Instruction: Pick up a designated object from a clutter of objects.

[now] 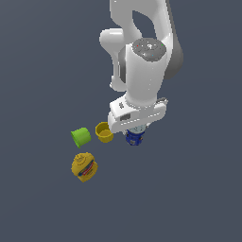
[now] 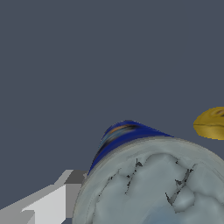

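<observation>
The designated object, a small blue can (image 1: 134,137) with a silvery-white top, stands at the exterior view's right end of the clutter, directly under the white hand. My gripper (image 1: 136,133) is down around it, and the hand hides the fingers in this view. In the wrist view the blue can (image 2: 157,188) fills the lower part of the frame very close up. One grey finger (image 2: 65,192) lies against its side wall with no gap showing. The other finger is out of frame. The can appears level with the other items on the floor.
A yellow cup (image 1: 104,132) stands just beside the can on the exterior view's left, and its rim shows in the wrist view (image 2: 211,124). Further left lies a green cup (image 1: 81,136) on its side. A squat yellow bottle (image 1: 84,167) with a red label sits nearer.
</observation>
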{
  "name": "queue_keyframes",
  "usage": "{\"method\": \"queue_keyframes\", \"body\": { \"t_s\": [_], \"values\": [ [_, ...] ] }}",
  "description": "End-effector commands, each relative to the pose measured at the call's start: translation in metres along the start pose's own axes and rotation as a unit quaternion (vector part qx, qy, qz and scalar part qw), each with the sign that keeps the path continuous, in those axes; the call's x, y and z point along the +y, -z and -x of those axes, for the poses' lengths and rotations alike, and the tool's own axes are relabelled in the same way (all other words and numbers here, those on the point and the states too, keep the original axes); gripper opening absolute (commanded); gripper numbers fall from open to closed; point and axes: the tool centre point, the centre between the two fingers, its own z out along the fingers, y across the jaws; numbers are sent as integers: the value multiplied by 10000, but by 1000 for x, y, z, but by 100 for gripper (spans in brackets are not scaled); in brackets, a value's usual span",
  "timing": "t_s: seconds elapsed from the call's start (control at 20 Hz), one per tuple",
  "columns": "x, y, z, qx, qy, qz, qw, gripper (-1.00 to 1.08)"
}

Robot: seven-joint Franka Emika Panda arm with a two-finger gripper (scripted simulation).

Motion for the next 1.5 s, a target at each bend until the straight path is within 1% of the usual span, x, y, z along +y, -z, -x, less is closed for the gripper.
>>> {"method": "queue_keyframes", "body": {
  "t_s": [0.0,0.65,0.9,1.15,1.45],
  "values": [
    [5,21,15,24,0,2,10000,-100],
    [30,124,100,31,2,-9,10000,-100],
    [40,160,128,33,3,-12,10000,-100],
    [48,189,150,32,3,-9,10000,-100],
    [54,210,165,30,2,-2,10000,-100]
  ]
}}
